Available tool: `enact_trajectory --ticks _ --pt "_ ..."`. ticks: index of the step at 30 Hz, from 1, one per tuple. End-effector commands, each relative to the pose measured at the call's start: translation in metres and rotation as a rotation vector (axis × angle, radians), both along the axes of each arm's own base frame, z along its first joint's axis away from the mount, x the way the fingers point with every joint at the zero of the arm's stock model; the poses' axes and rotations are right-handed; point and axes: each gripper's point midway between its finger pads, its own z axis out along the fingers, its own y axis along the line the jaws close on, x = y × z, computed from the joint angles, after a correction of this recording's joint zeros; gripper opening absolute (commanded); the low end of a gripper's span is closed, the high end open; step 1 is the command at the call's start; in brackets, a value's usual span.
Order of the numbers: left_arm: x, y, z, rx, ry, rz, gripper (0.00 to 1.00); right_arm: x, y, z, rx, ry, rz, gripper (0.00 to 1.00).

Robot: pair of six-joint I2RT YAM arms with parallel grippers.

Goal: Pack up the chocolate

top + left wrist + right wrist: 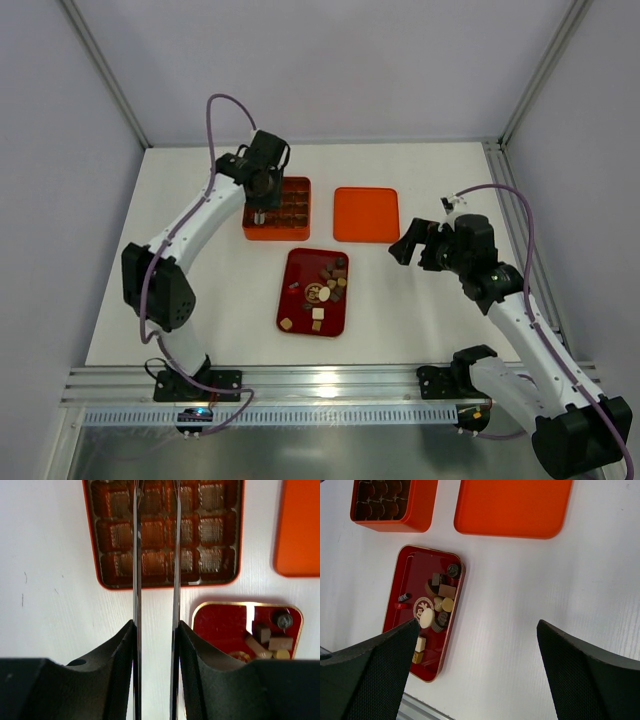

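Observation:
The chocolate [330, 280] is a heap of small dark brown, tan and cream pieces in the dark red tray [300, 268]. It also shows in the right wrist view [437, 607] and the left wrist view [270, 642]. My left gripper [259, 212] hangs over the left side of the orange box [277, 236]. Its two thin metal blades [156, 487] stand a narrow gap apart over the box's empty cells [215, 581]. Nothing shows between them, and their tips are cut off by the frame edge. My right gripper [408, 248] is wide open and empty [477, 625] above the table, right of the tray [407, 575].
The flat orange lid [365, 214] lies right of the box, behind the tray; it also shows in the left wrist view [300, 530] and the right wrist view [512, 505]. A metal rail [330, 385] runs along the table's near edge. Frame posts stand at the back corners.

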Motion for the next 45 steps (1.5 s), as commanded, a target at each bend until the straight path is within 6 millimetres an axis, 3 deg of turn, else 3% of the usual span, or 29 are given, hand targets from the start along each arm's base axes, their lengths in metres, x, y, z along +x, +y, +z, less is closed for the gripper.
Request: enact_trajectory --ticks 1,3,4,10,16,25,45 --pt "-0.034 -0.013 0.038 -0.105 -0.066 -0.054 0.38 0.004 0.002 0.021 0.013 -0.077 0.01 1.0" --pt "-0.055 -0.017 0.044 -0.13 -0.076 -0.077 0.38 0.003 0.002 0.022 0.014 -0.08 0.01 1.0" --pt "-0.066 -0.018 0.035 -0.128 -0.05 -0.088 0.38 0.003 0.002 0.021 0.013 -0.077 0.01 1.0" --pt "-0.131 -0.037 0.021 -0.153 -0.003 -0.183 0.38 0.001 0.0 0.021 0.007 -0.078 0.003 1.0" --pt "-0.179 -0.063 0.013 -0.183 0.032 -0.27 0.39 -0.004 -0.001 0.021 0.011 -0.078 -0.002 1.0" --pt "-0.2 -0.078 -0.01 -0.131 0.082 -0.316 0.41 -0.009 -0.003 0.023 0.012 -0.084 -0.009 1.0" --pt "-0.212 -0.086 -0.04 -0.073 0.15 -0.362 0.41 -0.009 -0.004 0.021 0.009 -0.078 -0.011 1.0"
